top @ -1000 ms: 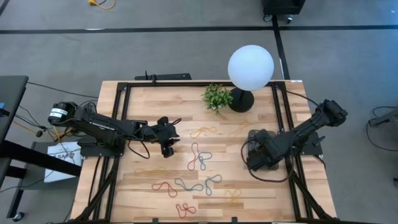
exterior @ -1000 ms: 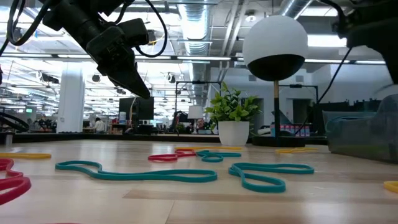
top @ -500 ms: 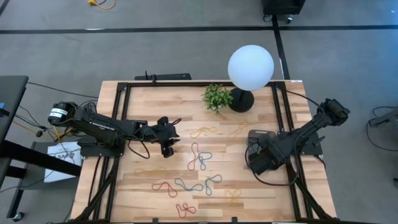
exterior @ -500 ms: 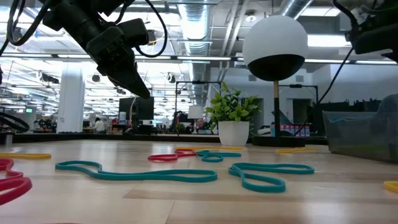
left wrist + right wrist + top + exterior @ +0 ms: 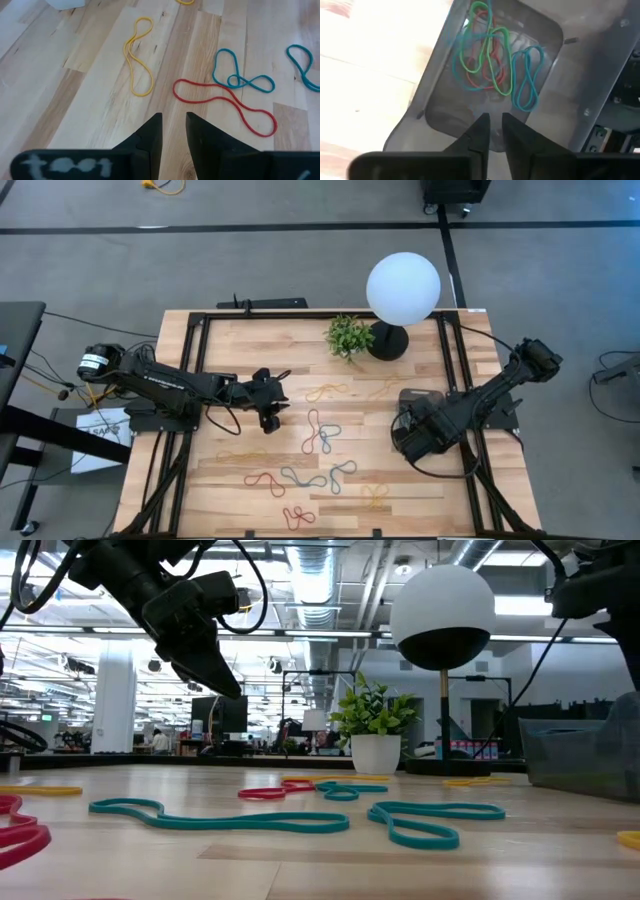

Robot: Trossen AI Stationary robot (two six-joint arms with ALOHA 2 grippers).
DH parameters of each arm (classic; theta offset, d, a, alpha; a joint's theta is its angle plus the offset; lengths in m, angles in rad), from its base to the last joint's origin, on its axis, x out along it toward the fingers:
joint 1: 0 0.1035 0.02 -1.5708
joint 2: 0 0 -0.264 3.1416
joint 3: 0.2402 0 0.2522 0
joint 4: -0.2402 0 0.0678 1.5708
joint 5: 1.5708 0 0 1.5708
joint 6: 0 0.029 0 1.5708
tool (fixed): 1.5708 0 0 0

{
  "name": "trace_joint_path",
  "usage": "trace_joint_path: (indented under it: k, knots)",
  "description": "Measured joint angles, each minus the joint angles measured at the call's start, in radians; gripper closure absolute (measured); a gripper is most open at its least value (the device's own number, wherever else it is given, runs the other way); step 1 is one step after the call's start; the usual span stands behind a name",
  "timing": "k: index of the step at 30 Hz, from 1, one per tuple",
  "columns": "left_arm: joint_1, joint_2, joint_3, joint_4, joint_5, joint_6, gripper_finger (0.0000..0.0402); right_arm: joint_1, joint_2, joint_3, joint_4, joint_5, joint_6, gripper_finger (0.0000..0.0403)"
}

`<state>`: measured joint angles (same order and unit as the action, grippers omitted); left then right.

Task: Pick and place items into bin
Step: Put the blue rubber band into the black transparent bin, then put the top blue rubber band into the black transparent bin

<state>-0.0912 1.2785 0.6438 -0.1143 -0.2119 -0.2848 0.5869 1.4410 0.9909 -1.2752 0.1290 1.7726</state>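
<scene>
Several loose rubber bands lie flat on the wooden table in red, blue, yellow and teal. Green, red and blue bands lie in the dark translucent bin, which stands on the table's right side. My right gripper hovers above the bin's inside. Its fingers are narrowly open and hold nothing. My left gripper hangs above bare wood left of the middle bands. Its fingers are narrowly open, short of a red band and a yellow band.
A small potted plant and a lamp with a black round base and a white globe stand at the far edge. Black frame rails run along both table sides. Bands cover the near middle of the table.
My right gripper has shifted a little toward the table's near edge and left, over the bin. The bands on the table lie as before.
</scene>
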Motion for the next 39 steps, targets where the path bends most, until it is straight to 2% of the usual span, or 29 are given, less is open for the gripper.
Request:
trace_joint_path:
  k: [3,5,8,12,17,22,26,30,34,39]
  knots:
    - [0.000,0.000,0.000,0.000,0.017,0.006,0.0326,0.000,0.000,0.000,-0.003,0.016,-0.004,0.0331]
    - [0.000,0.000,0.000,0.004,0.025,0.012,0.0326,0.000,0.000,0.000,-0.002,0.077,-0.026,0.0322]
    - [0.000,0.000,0.000,0.037,0.038,0.013,0.0326,-0.001,0.007,0.000,0.005,0.256,-0.043,0.0316]
    - [0.000,0.000,0.000,0.108,0.118,0.016,0.0326,-0.013,0.016,0.000,0.034,0.489,-0.088,0.0317]
    - [0.000,0.000,0.000,0.185,0.182,0.021,0.0326,-0.046,0.026,0.001,0.104,0.685,-0.236,0.0317]
    - [0.001,0.061,-0.001,0.315,0.212,0.080,0.0326,-0.098,0.026,0.001,0.218,0.714,-0.420,0.0317]
    - [-0.001,0.208,0.000,0.531,0.294,0.082,0.0326,-0.139,0.026,0.001,0.321,0.713,-0.550,0.0317]
    - [-0.003,0.371,0.002,0.686,0.313,0.074,0.0326,-0.163,0.026,0.001,0.401,0.708,-0.656,0.0317]
    - [-0.019,0.502,0.049,0.691,0.312,0.136,0.0326,-0.171,0.026,0.001,0.444,0.706,-0.708,0.0317]
    - [-0.051,0.608,0.127,0.682,0.312,0.230,0.0326,-0.171,0.026,0.001,0.447,0.703,-0.709,0.0317]
